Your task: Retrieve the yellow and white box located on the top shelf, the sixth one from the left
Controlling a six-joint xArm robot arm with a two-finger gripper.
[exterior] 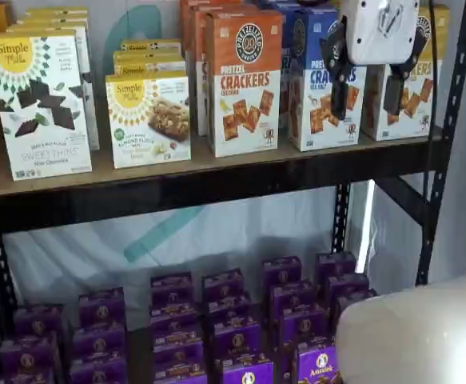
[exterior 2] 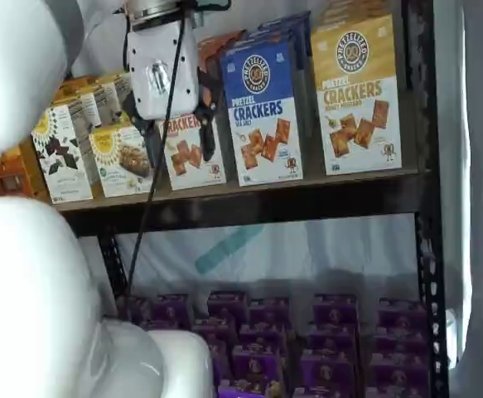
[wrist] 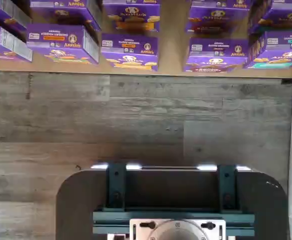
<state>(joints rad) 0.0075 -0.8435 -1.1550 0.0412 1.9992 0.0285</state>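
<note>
The yellow and white box (exterior 2: pixel 357 95) stands at the right end of the top shelf (exterior 2: pixel 249 197), next to a black upright. In a shelf view it (exterior: pixel 415 92) is partly hidden behind the gripper. My gripper (exterior: pixel 366 98) hangs in front of the shelf with its white body above and a plain gap between its two black fingers, so it is open and empty. In a shelf view the gripper (exterior 2: pixel 181 139) shows in front of the orange box, apart from the shelf. The wrist view shows neither the box nor the fingers.
Left of the yellow box stand a blue Pretzel Crackers box (exterior 2: pixel 262 112), an orange one (exterior: pixel 244 84) and white Simple Mills boxes (exterior: pixel 41 104). Purple boxes (exterior: pixel 236 336) fill the lower level and show in the wrist view (wrist: pixel 129 50). The white arm (exterior 2: pixel 26 282) fills the foreground.
</note>
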